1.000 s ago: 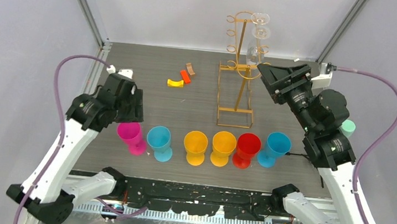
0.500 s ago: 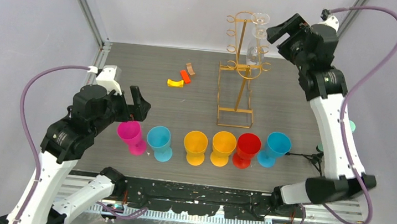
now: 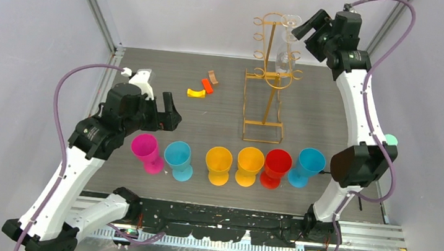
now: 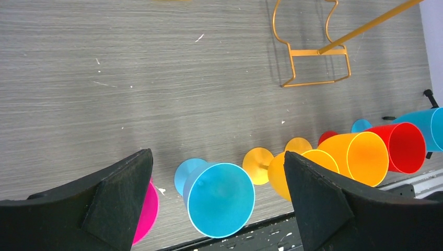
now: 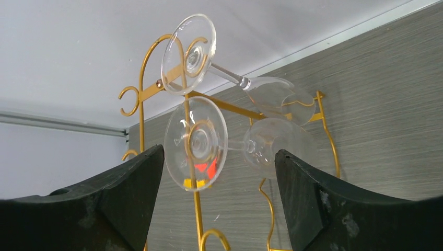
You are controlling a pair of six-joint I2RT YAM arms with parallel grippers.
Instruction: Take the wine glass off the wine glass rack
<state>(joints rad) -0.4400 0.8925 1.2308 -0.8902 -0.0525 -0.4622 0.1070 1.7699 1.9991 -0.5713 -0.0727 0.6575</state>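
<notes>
While the right gripper (image 3: 306, 27) hangs at the upper right of the top view with its jaws wide open and holding nothing, the job looks to be at the reaching step. Next I think the jaws must slide around 1 wine glass (image 5: 196, 142), squeeze softly, and slip its foot off the hooks. It hangs upside down near the top of the wine glass rack (image 3: 268, 87), foot up, bowl down, its long way up and down; the left gripper (image 3: 170, 112) is open too, over the cups (image 3: 220, 163).

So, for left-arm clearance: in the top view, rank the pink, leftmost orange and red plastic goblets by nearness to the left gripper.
1. Pink plastic goblet, left end, by left gripper.
2. Leftmost orange goblet, mid-row.
3. Red goblet, further right.
</notes>
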